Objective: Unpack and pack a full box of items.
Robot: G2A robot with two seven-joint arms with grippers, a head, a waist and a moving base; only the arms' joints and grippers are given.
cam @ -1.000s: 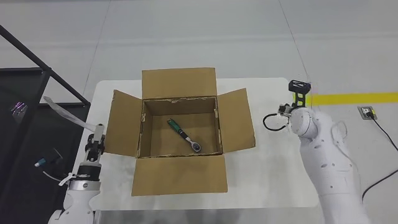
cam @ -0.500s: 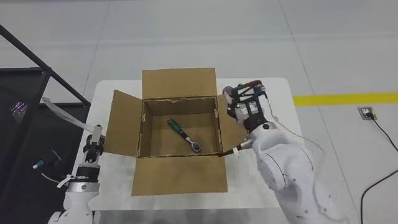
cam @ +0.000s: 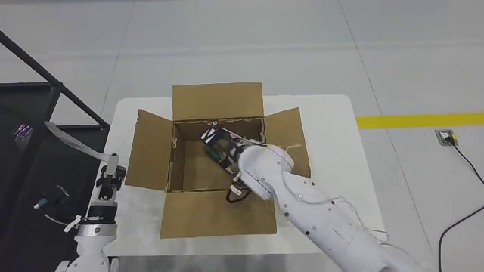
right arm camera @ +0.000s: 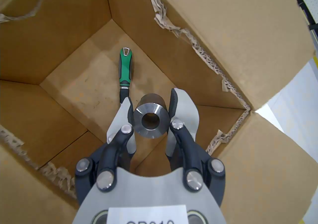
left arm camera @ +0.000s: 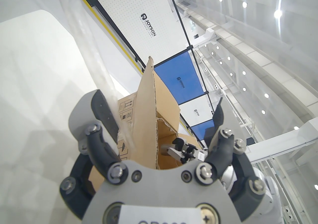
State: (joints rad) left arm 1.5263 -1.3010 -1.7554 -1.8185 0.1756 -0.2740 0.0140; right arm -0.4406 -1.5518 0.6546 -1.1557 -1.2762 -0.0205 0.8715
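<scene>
An open cardboard box (cam: 219, 211) stands mid-table with all its flaps folded out. On its bottom lies a green-handled ratchet wrench (right arm camera: 125, 68). My right gripper (right arm camera: 151, 98) hangs inside the box just above the wrench's head end, shut on a short steel cylinder with a bore (right arm camera: 149, 120). From above, the right gripper (cam: 215, 137) is near the box's far wall, and its arm covers the wrench's head end. My left gripper (left arm camera: 159, 102) stands open off the box's left flap (left arm camera: 149, 91), low at the table's left edge (cam: 112, 175). A clear plastic strip (cam: 72, 137) clings to one finger.
The white table (cam: 333, 166) has bare surface right of the box. A black frame rack (cam: 30, 159) with small items stands beside the table's left edge. The box walls (right arm camera: 174, 44) close in around the right gripper.
The right arm swung from the table's right side over the right flap and down into the box. The left arm barely shifted.
</scene>
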